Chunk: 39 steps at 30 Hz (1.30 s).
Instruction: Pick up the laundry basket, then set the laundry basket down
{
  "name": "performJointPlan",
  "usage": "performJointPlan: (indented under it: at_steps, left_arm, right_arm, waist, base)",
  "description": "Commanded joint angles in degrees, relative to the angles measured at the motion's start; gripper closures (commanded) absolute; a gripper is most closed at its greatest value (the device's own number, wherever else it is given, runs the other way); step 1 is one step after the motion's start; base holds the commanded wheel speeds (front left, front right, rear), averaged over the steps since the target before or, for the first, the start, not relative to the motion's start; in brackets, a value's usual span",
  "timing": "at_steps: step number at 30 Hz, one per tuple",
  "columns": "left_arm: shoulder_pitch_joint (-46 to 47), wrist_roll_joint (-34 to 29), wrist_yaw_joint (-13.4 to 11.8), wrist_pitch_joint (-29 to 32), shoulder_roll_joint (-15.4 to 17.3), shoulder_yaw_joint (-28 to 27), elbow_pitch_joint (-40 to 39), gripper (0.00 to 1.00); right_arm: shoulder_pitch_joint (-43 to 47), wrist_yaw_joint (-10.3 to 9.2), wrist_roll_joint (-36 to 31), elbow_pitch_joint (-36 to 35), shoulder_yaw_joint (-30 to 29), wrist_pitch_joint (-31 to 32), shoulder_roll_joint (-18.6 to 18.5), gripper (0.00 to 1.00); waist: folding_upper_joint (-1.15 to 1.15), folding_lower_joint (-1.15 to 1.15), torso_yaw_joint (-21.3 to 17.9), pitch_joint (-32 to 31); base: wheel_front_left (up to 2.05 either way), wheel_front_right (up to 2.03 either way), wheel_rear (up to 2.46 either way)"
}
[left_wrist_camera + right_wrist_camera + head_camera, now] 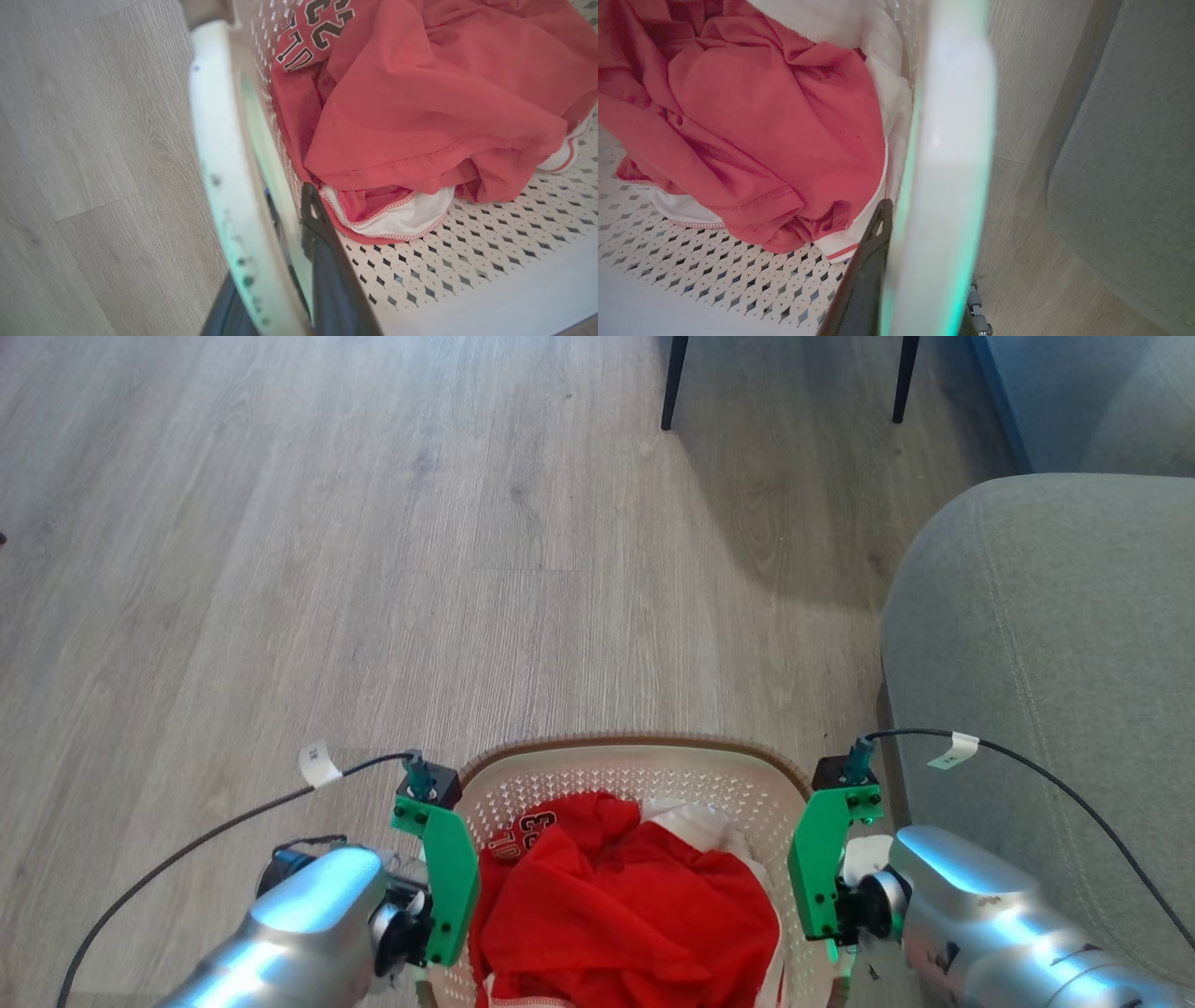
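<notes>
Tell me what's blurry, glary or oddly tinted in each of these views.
Head view: sharp, glare on the silver forearms and soft shadow on the floor. Left wrist view: the laundry basket handle near the lens is blurred and green-tinted. Right wrist view: the other handle is washed out, green-fringed.

I see silver forearms [299, 919], a green bracket [448, 877] on each wrist with black screws (teal plugs on top), black cables [187, 854] with white tags [319, 763], dark fingers [327, 261].
</notes>
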State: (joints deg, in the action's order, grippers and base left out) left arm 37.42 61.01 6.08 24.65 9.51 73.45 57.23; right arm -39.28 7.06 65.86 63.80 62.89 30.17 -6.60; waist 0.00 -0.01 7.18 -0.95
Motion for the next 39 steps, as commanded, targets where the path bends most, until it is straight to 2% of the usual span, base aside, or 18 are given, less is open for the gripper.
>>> performJointPlan:
  at_steps: [1, 39]
  left_arm:
    - [1.6, -1.0, 1.4, 0.4, -0.7, -0.1, -2.8, 1.0]
    - [2.2, 0.3, 1.4, 0.0, -1.1, -0.1, -2.1, 1.0]
  right_arm:
    - [-2.3, 0.43, 0.0, -2.6, 0.4, -1.1, 1.8, 1.0]
    - [-3.6, 0.43, 4.4, -2.0, 4.1, -2.6, 1.0, 1.0]
  waist:
    - [0.0, 0.01, 0.0, 0.0]
    - [0.0, 0.01, -0.5, 0.4]
  base:
    - [0.0, 0.0, 0.0]
    - [0.0, 0.0, 0.0]
